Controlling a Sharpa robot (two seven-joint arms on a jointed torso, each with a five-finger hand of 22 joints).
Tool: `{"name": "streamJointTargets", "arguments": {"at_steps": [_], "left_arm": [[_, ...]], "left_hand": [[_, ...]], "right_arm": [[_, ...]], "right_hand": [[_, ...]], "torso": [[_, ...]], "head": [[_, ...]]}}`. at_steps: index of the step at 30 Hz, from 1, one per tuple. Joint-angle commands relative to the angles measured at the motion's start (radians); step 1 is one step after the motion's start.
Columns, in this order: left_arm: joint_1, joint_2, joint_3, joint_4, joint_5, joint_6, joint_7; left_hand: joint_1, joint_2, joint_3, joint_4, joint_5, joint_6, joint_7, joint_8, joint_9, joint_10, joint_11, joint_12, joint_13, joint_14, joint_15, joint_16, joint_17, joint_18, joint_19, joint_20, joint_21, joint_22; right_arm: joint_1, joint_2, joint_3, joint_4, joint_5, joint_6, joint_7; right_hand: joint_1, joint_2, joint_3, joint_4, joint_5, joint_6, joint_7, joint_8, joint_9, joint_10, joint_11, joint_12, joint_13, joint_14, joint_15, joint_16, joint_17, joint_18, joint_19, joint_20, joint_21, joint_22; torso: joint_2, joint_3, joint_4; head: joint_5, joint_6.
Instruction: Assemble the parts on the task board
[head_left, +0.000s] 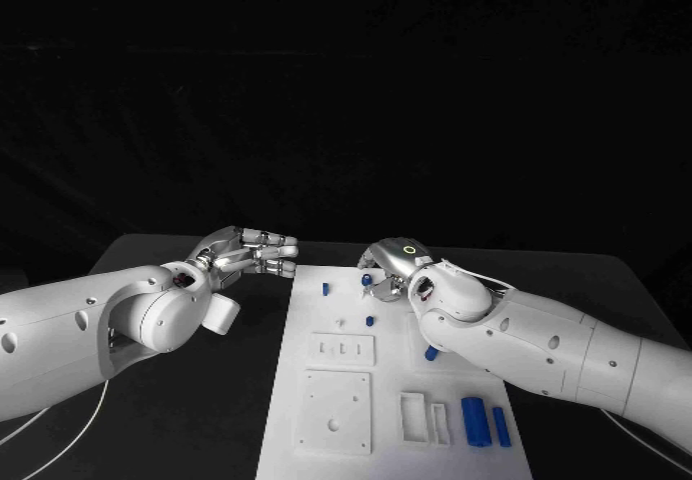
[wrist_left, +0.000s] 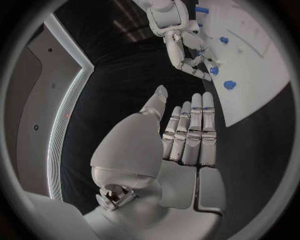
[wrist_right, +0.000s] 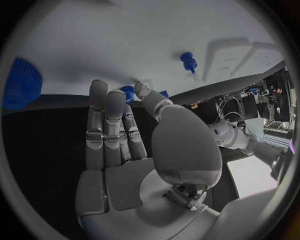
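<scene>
Centrally, the flat white task board (head_left: 335, 400) is being lit on the matte black table (head_left: 216, 420); smooth blue parts (head_left: 473, 415) are scattered on it. Left hand (head_left: 248, 255) and right hand (head_left: 389, 262) are being held empty, fingers straight.

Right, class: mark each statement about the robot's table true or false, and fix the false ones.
1. The left hand rests on the white board. False: it is over the black table, beside the board.
2. The right hand is over the far end of the board. True.
3. Two long blue pieces lie near the board's near right corner. True.
4. The left hand holds a blue piece. False: its fingers lie straight with nothing in them.
5. The board lies on a white table. False: the table is black.
</scene>
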Motion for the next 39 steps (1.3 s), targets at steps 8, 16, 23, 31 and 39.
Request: {"name": "streamJointTargets", "arguments": {"at_steps": [8,16,23,31,39], "left_arm": [[0.004,-0.006,0.001,-0.001,-0.002,-0.002,0.005],[0.004,-0.016,0.001,0.001,-0.002,-0.002,0.007],[0.004,-0.021,0.001,-0.001,-0.003,-0.001,0.009],[0.003,-0.021,0.0,-0.003,-0.007,0.002,0.009],[0.003,-0.021,0.0,-0.003,-0.008,0.005,0.009]], "left_hand": [[-0.006,0.0,0.003,-0.005,-0.002,-0.008,0.001,-0.001,0.0,-0.004,-0.001,0.001,0.001,0.002,0.0,0.002,0.001,-0.004,-0.005,0.0,0.006,-0.002],[-0.006,0.0,0.003,-0.005,-0.002,-0.008,0.001,-0.001,0.0,-0.004,-0.001,0.001,0.001,0.002,0.0,0.002,0.001,-0.004,-0.005,0.0,0.006,-0.002],[-0.002,-0.002,0.005,-0.008,-0.002,-0.009,0.001,0.0,0.0,-0.004,-0.001,0.001,0.001,0.002,-0.001,0.002,0.001,-0.004,-0.005,0.0,0.008,-0.003],[-0.002,-0.002,0.005,-0.008,-0.002,-0.009,0.001,0.0,0.0,-0.004,-0.001,0.001,0.001,0.002,-0.001,0.002,0.001,-0.004,-0.005,0.0,0.008,-0.003],[-0.002,-0.002,0.005,-0.008,-0.002,-0.009,0.001,0.0,0.0,-0.004,-0.001,0.001,0.001,0.002,-0.001,0.002,0.001,-0.004,-0.005,0.0,0.008,-0.003]], "right_arm": [[0.0,-0.118,0.04,0.119,0.049,-0.024,0.009],[0.0,-0.227,0.107,0.184,0.134,-0.005,0.035],[0.0,-0.27,0.125,0.141,0.238,0.06,0.061],[0.0,-0.269,0.129,0.077,0.283,0.135,0.08],[-0.007,-0.239,0.129,0.028,0.281,0.172,0.082]], "right_hand": [[0.039,-0.019,-0.027,0.064,0.002,-0.002,0.007,-0.004,-0.001,0.001,0.001,-0.002,-0.001,0.002,0.008,-0.005,-0.023,0.016,0.021,0.007,-0.042,-0.019],[-0.058,-0.023,0.048,0.088,0.05,0.057,0.012,-0.002,0.002,0.268,-0.063,-0.002,0.008,0.013,-0.036,0.023,0.0,-0.018,0.039,-0.032,-0.035,0.003],[-0.021,0.014,-0.168,0.066,0.115,0.045,-0.006,0.001,0.007,0.373,-0.132,0.274,0.406,0.001,-0.088,0.044,0.065,-0.074,0.034,-0.092,-0.023,0.044],[-0.038,0.027,-0.223,0.065,0.186,0.019,0.0,-0.002,0.014,0.188,-0.119,0.882,0.952,-0.011,-0.074,0.206,0.429,-0.053,0.034,-0.075,0.154,0.234],[-0.033,0.025,-0.232,0.08,0.212,0.005,0.004,-0.002,0.015,0.233,-0.114,1.027,1.07,0.013,-0.068,0.233,0.577,-0.046,0.042,-0.068,0.225,0.338]], "torso": [[-0.004,0.0019,-0.0077],[-0.01,0.0074,-0.0206],[-0.013,0.0104,-0.0289],[-0.011,0.0118,-0.028],[-0.009,0.0105,-0.0244]], "head": [[-0.004,0.012],[-0.007,0.026],[-0.009,0.026],[-0.012,0.024],[-0.014,0.02]]}}
